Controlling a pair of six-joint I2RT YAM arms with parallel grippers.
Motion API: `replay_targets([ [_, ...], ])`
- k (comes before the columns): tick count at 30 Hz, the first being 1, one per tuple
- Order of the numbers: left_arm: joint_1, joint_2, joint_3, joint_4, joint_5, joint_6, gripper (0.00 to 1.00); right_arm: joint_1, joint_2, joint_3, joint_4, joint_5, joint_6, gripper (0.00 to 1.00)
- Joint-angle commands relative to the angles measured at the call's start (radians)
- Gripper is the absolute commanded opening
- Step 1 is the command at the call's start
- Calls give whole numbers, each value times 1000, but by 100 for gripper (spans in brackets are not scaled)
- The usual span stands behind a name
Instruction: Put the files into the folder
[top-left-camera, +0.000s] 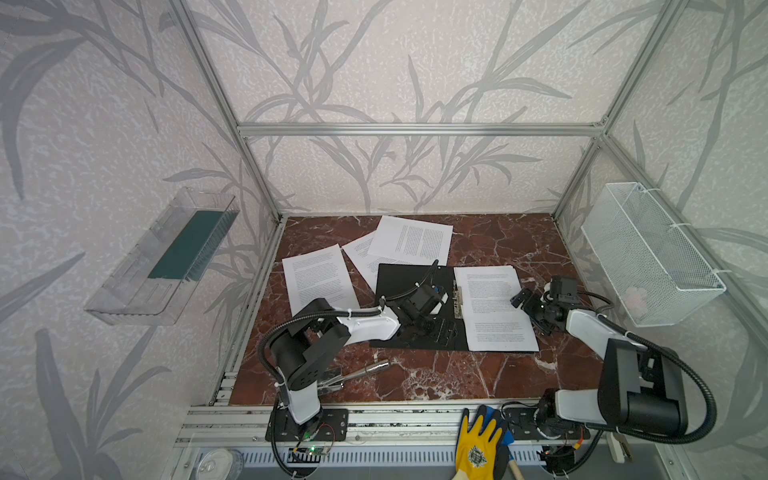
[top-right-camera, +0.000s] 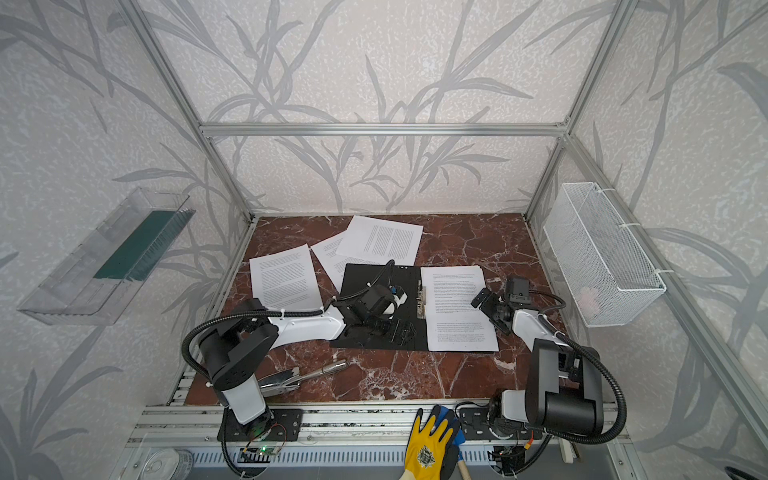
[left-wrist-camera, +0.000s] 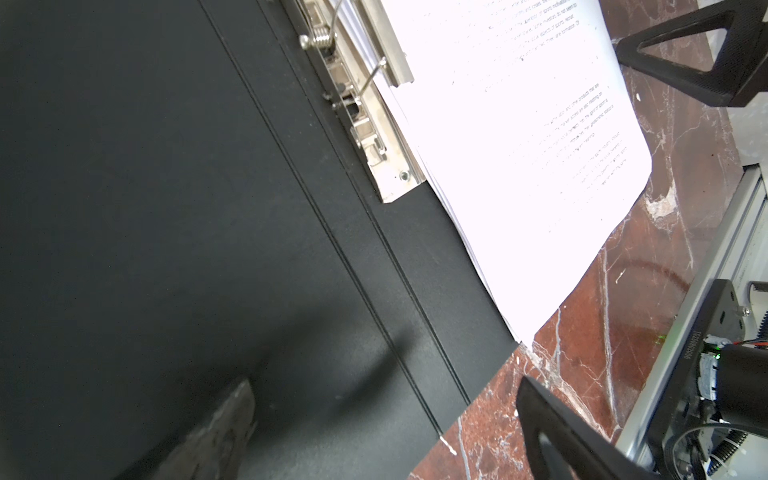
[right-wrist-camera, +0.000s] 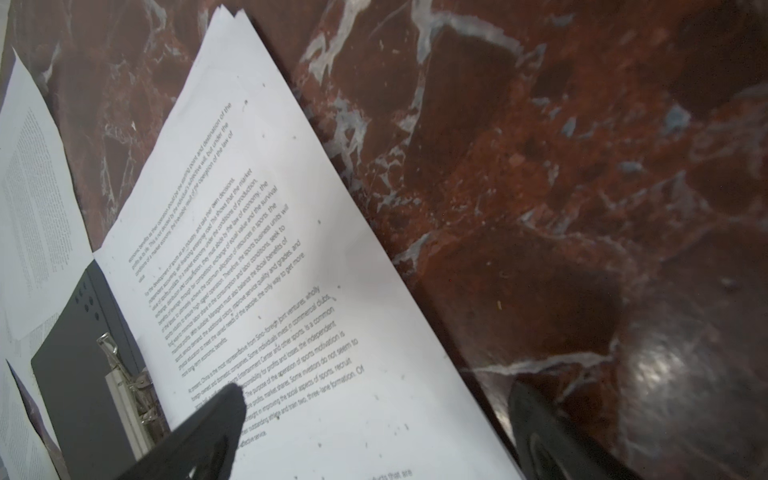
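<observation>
The left gripper (top-left-camera: 434, 330), jaws apart and empty, is held low over the open folder (top-left-camera: 397, 282) on the counter (top-left-camera: 478, 374), while the right gripper (top-left-camera: 530, 309), likewise apart, is held astride the outer edge of the files (top-left-camera: 492, 307) stacked in it.

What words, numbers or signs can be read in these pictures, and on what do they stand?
"Sino-foreign joint ventures, wholly": on the top sheet lying in the folder.
"the only way to get more": same sheet.
"three-lane formation. Of": same sheet.
Print on the loose sheets: too small to read.
A row of digits on the black plate: too blurred to read surely.
Badge on the glove: no words can be read.
</observation>
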Motion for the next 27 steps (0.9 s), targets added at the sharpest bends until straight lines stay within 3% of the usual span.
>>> replay_targets([
  [1, 4, 38, -36, -113, -4, -19, 99, -5, 4, -5, -69, -12, -1, 99],
  [14, 3, 46, -35, -107, 2, -21, 99, 6, -53, -60, -86, -124, -16, 99],
  [27, 3, 56, -31, -105, 10, -21, 99, 66, -53, -34, -97, -132, -25, 99],
])
